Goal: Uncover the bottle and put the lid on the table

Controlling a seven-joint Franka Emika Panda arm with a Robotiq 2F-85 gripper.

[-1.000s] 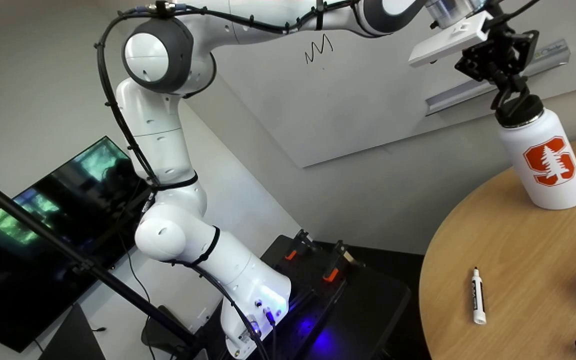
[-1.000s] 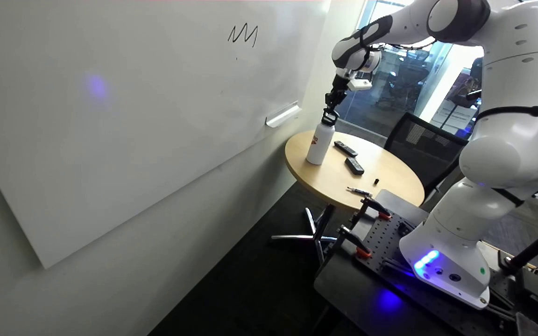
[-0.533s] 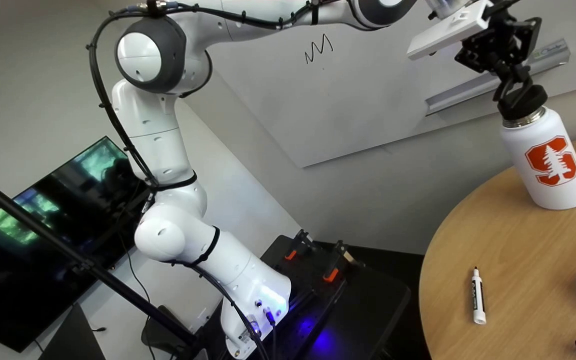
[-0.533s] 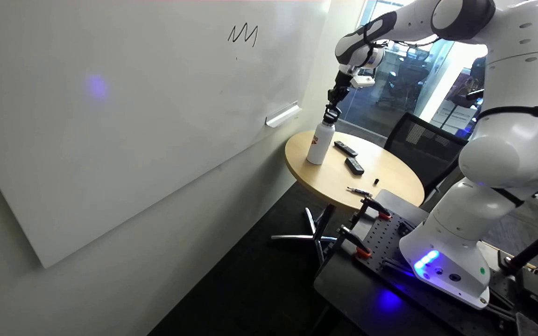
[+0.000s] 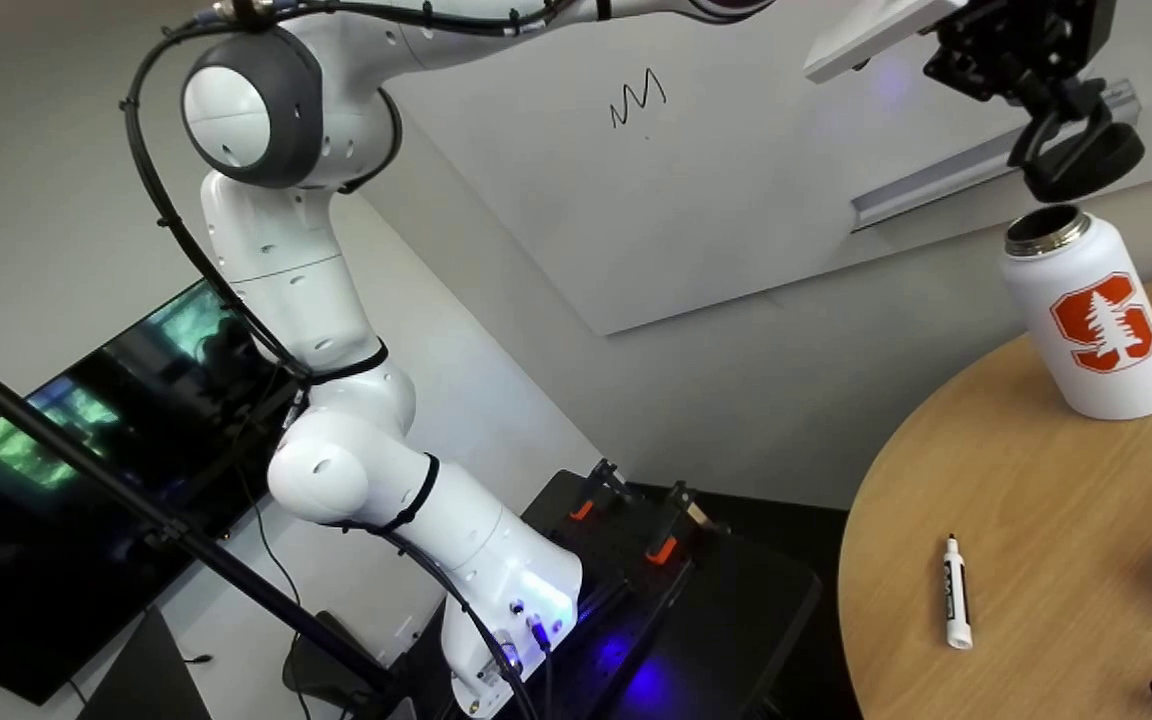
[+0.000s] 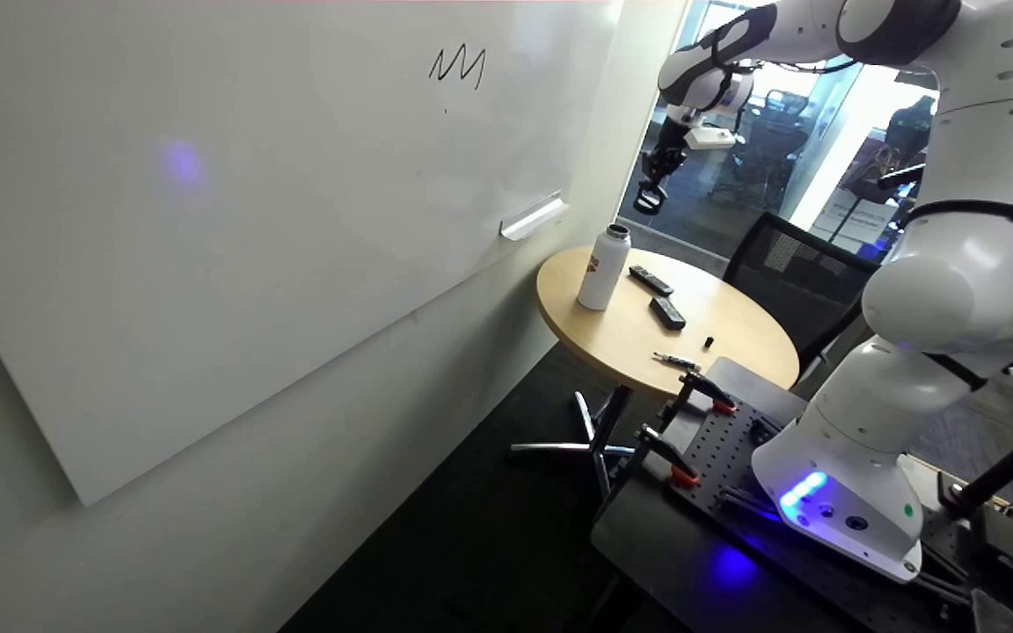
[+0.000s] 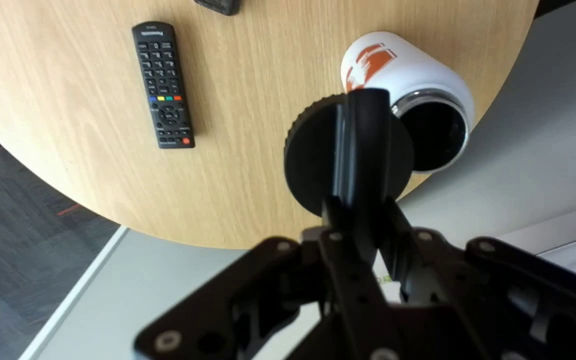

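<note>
Wrist view: the lid [image 7: 313, 160] is pinched by its handle in the closed-up gripper [image 7: 361, 212]. In an exterior view, the uncapped bottle [image 5: 1101, 315] is stood on the tabletop [image 5: 1016, 480], below and clear of the lid; it could be toppled by lowering too soon. In an exterior view, the remote [image 6: 651, 280] could be struck, were the lid released tilted.

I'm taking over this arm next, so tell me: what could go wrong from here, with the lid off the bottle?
The end effector grips the lid only by its handle, so it might twist or slip out. The open bottle stands near the edge of the table, so a bump could tip it. Lowered off target, the lid may land on the remote.
</note>
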